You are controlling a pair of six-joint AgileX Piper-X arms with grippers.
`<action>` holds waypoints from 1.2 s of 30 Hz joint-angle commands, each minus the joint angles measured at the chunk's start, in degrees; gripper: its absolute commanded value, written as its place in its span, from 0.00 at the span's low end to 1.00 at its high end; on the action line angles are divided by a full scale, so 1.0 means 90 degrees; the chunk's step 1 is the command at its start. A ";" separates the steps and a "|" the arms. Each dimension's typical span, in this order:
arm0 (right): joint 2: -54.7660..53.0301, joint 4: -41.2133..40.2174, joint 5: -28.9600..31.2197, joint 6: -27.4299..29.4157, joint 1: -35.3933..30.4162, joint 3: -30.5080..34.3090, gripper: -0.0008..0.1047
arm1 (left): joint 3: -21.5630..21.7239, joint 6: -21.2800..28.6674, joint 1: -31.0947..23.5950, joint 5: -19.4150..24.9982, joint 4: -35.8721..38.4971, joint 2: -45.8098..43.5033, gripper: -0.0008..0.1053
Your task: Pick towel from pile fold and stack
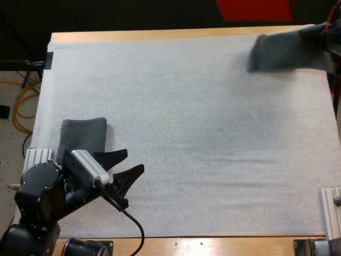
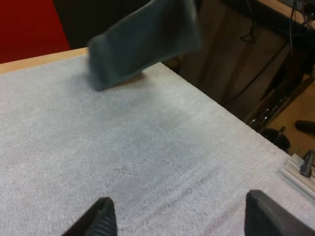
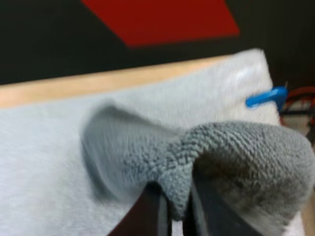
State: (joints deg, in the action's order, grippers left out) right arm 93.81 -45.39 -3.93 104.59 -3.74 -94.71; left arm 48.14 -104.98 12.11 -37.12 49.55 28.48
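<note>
right hand [image 3: 175,196] pinching a towel [image 1: 287,50] up over the cloth cover's [image 1: 213,160] far right corner, long axis running sideways, loose end pointing left | left hand [image 1: 133,161] spread wide, holding nothing, just beside the folded towel [image 1: 82,136] at near left

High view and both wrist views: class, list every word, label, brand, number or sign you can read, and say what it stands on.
There is no readable text in any view.
The white cloth cover, the flat dark grey-green towel, the lifted dark grey-green towel and the wooden table edge carry no words, labels, numbers or signs.
</note>
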 commanded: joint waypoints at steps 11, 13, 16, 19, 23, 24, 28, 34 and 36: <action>-0.2399 -0.1645 -0.0168 0.0074 0.0015 -0.0062 0.01 | 0.0043 -0.0021 0.0027 -0.0052 -0.0026 -0.0016 0.52; -0.2639 -0.1853 -0.0168 0.0059 0.0015 -0.0003 0.01 | 0.0043 -0.0021 0.0027 -0.0052 -0.0026 -0.0016 0.52; -0.2989 -0.1935 -0.0168 -0.0154 0.0015 0.0236 0.01 | 0.0043 -0.0021 0.0027 -0.0052 -0.0026 -0.0016 0.52; -0.3210 -0.1935 -0.0305 -0.0379 0.0015 0.0659 0.01 | 0.0043 -0.0021 0.0027 -0.0052 -0.0026 -0.0016 0.52; -0.3264 -0.1926 -0.0637 -0.0600 0.0207 0.1365 0.01 | 0.0043 -0.0021 0.0027 -0.0052 -0.0026 -0.0016 0.52; -0.3263 -0.1903 -0.0641 -0.0609 0.0274 0.1476 0.01 | 0.0043 -0.0021 0.0027 -0.0052 -0.0026 -0.0016 0.52; -0.3250 -0.1406 -0.0637 -0.0733 0.1027 0.2275 0.01 | 0.0024 -0.0021 0.0027 -0.0052 -0.0026 -0.0016 0.52; -0.2790 -0.0129 -0.0444 -0.1915 0.2398 0.2968 0.01 | -0.0036 -0.0073 0.0027 -0.0052 -0.0011 -0.0016 0.52; -0.2470 0.0109 -0.0447 -0.2051 0.2919 0.2988 0.01 | -0.0035 -0.0072 0.0027 -0.0052 -0.0011 -0.0016 0.52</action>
State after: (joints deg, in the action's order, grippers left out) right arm 71.21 -46.21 -7.74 86.91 21.59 -67.80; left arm 48.00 -105.15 12.11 -37.12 49.67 28.48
